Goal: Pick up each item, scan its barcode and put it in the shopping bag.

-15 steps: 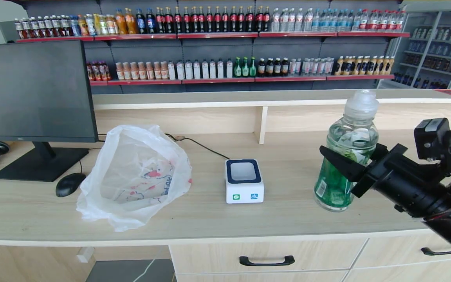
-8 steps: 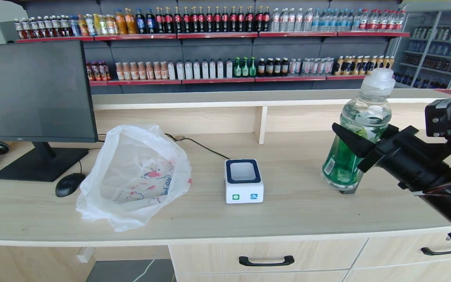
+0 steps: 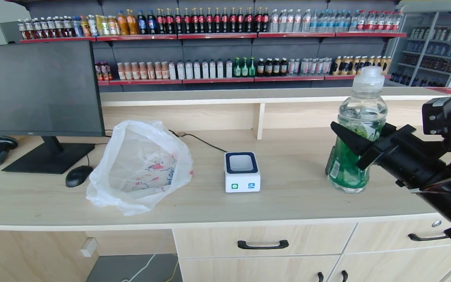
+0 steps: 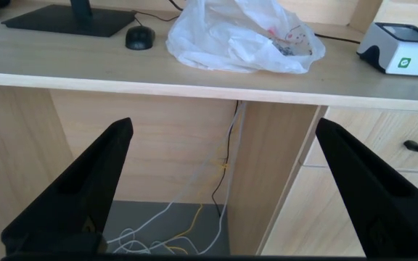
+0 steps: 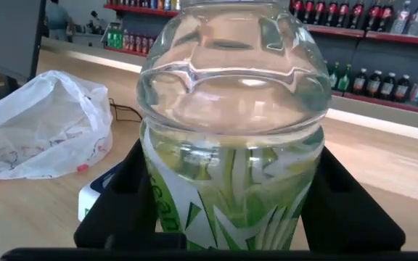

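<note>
Shelves of bottled drinks line the wall behind a pale wooden counter point(image 3: 288, 199), where I am working. My right gripper point(image 3: 351, 145) is clamped around the middle of a clear plastic bottle with a green label and a pale cap point(image 3: 361, 113). The bottle stands upright near the counter's right end. I cannot tell whether its base touches the wood or hangs just above it. My left gripper point(image 4: 223, 145) is spread wide and holds nothing, low in front of the cabinet below the counter edge.

A white box scanner with a dark-rimmed window point(image 3: 242, 172) sits well to the left of the bottle. Beyond it, a crumpled translucent white shopping bag point(image 3: 143, 172) slumps beside a black mouse point(image 3: 78, 175).

I judge the scan to be the next step, and the risks start there. The bottle is smooth, rounded and full of liquid, so tipping it toward the window could make it slide or twist in my fingers. If my finger covers the barcode, the scan would fail. A low swing could knock the scanner, and the limp bag mouth may fold shut under the bottle.
</note>
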Motion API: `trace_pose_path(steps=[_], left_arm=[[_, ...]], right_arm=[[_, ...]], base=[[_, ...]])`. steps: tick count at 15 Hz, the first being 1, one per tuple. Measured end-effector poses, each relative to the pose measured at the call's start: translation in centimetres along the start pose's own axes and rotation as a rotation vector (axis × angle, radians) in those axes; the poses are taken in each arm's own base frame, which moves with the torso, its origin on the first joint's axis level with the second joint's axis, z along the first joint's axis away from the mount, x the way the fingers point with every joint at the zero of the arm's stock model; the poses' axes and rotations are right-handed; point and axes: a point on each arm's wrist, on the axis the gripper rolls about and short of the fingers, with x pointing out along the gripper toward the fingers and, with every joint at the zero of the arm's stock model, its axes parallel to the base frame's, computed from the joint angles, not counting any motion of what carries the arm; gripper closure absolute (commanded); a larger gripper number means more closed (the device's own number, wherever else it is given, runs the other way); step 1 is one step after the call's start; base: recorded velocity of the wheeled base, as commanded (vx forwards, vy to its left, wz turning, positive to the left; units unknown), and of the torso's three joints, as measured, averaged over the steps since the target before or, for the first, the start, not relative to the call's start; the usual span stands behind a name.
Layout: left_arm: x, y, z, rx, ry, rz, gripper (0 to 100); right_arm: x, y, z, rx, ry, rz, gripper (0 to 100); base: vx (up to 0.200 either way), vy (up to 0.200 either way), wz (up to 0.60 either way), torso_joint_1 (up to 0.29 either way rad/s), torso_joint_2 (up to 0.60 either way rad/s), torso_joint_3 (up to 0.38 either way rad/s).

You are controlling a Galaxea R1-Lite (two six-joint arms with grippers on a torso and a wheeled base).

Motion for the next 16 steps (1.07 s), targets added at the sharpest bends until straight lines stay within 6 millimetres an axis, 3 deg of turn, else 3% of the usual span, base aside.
trace_pose_path(steps=[7, 16], left_arm=[[0.0, 0.0, 0.03, -0.002, -0.003, 0.0, 0], [0.0, 0.0, 0.03, -0.002, -0.003, 0.0, 0]], right_arm=[[0.07, 0.07, -0.18, 0.003, 0.002, 0.004, 100], [0.87, -0.34, -0.68, 0.002, 0.006, -0.001, 100]], base=[[0.0, 0.0, 0.51, 0.001, 0.0, 0.003], [0.0, 0.0, 0.0, 0.0, 0.0, 0.0]])
